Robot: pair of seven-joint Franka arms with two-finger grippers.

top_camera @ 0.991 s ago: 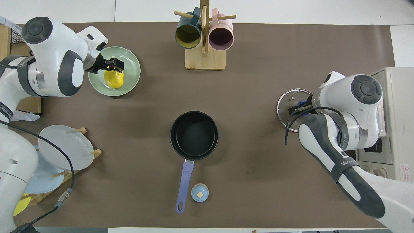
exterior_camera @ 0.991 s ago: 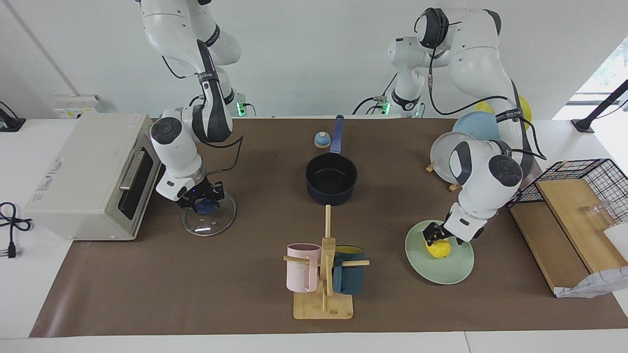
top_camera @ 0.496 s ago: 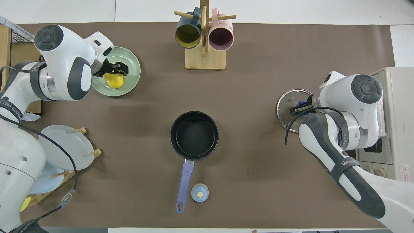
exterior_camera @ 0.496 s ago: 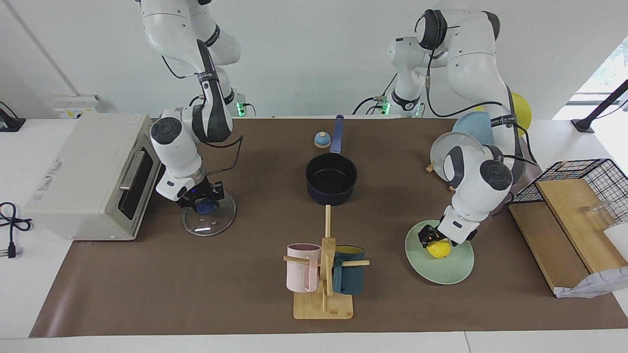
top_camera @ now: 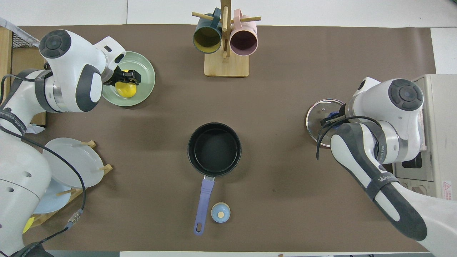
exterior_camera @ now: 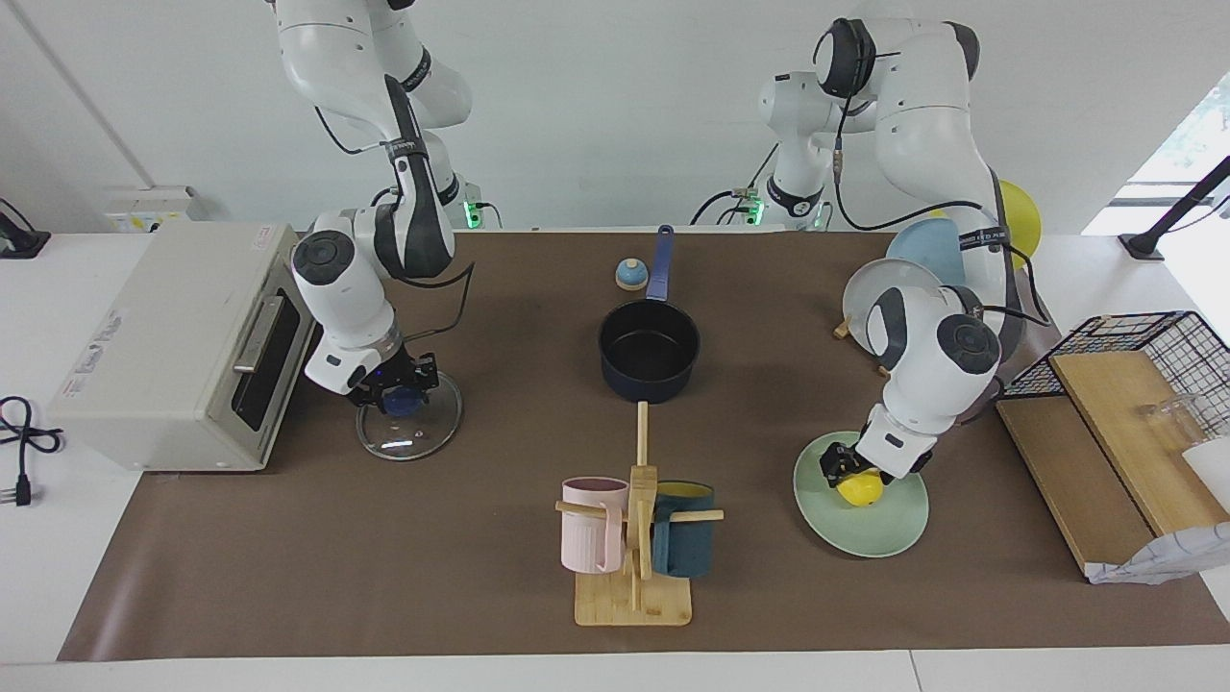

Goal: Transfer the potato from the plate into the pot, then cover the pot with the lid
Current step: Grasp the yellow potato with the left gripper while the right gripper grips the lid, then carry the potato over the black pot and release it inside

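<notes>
The yellow potato [exterior_camera: 862,491] [top_camera: 126,90] lies on the mint-green plate [exterior_camera: 889,533] [top_camera: 145,87] toward the left arm's end of the table. My left gripper [exterior_camera: 846,465] [top_camera: 125,75] is low over the plate, right at the top of the potato. The dark navy pot [exterior_camera: 650,351] [top_camera: 214,149] stands empty in the middle, its blue handle pointing toward the robots. The glass lid [exterior_camera: 411,437] [top_camera: 316,119] lies flat in front of the toaster oven. My right gripper [exterior_camera: 396,383] [top_camera: 330,118] is down at its blue knob [exterior_camera: 397,404].
A mug tree [exterior_camera: 634,538] with a pink and a dark teal mug stands farther from the robots than the pot. A small blue-topped bell [exterior_camera: 630,276] sits beside the pot handle. A toaster oven [exterior_camera: 163,346], a rack of upright plates [exterior_camera: 879,298] and a wire basket [exterior_camera: 1134,360] stand at the table's ends.
My left forearm has shifted toward the table's middle and the gripper has settled lower onto the potato. The right gripper has stayed at the lid's knob. The potato and the lid have not moved.
</notes>
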